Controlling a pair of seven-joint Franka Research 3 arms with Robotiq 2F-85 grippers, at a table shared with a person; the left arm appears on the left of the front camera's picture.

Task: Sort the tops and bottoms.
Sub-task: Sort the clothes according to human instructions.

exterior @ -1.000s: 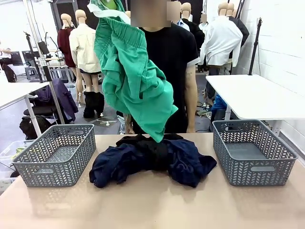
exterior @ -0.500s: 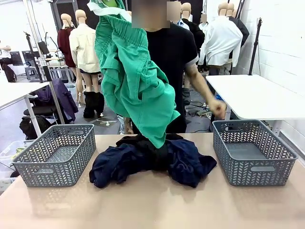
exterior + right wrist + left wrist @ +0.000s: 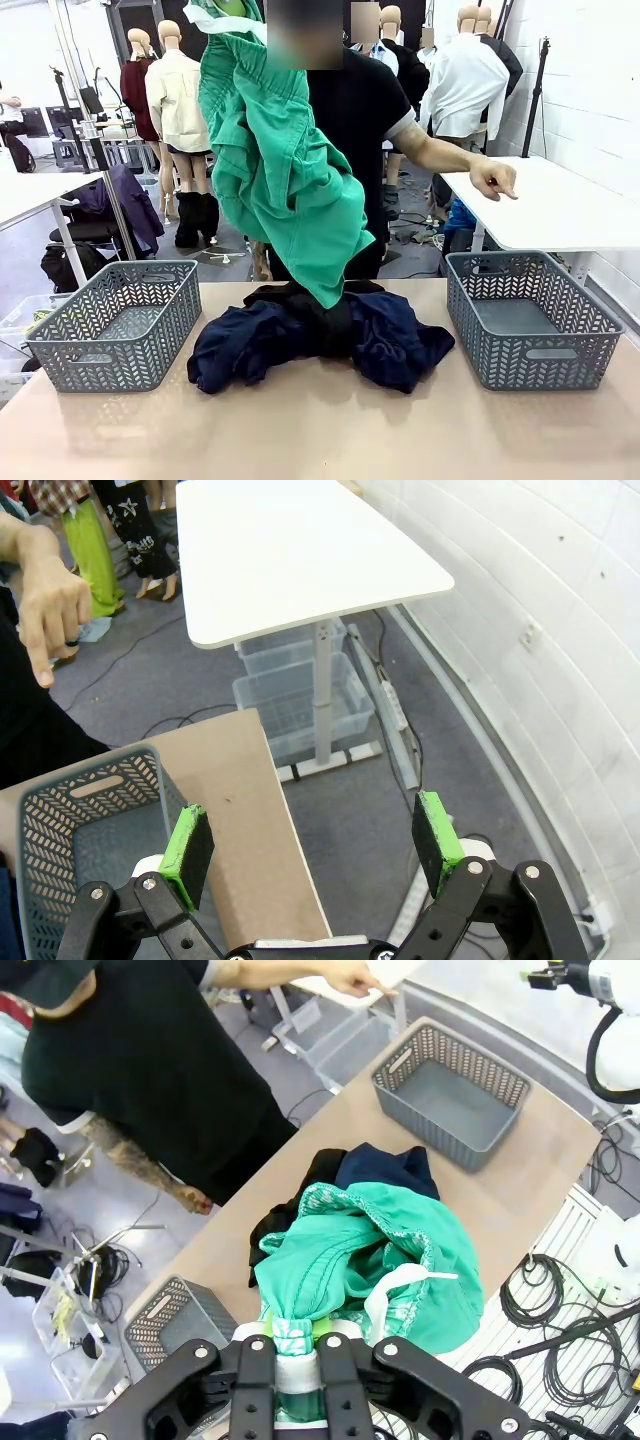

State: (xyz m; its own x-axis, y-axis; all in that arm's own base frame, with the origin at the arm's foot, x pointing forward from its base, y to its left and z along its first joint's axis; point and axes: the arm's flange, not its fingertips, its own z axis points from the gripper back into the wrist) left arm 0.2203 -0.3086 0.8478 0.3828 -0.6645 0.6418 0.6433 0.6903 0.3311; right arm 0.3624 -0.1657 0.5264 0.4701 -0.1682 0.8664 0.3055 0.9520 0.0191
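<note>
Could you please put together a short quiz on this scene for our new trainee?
1. True or false: the left gripper is shut on the green trousers, which hang above the table.
2. The person's pointing hand is nearest: A) the left basket, B) the right basket, C) the dark pile.
3. Fill in: the right gripper is ___ and holds nothing.
Key: 1 true; 2 B; 3 open.
</note>
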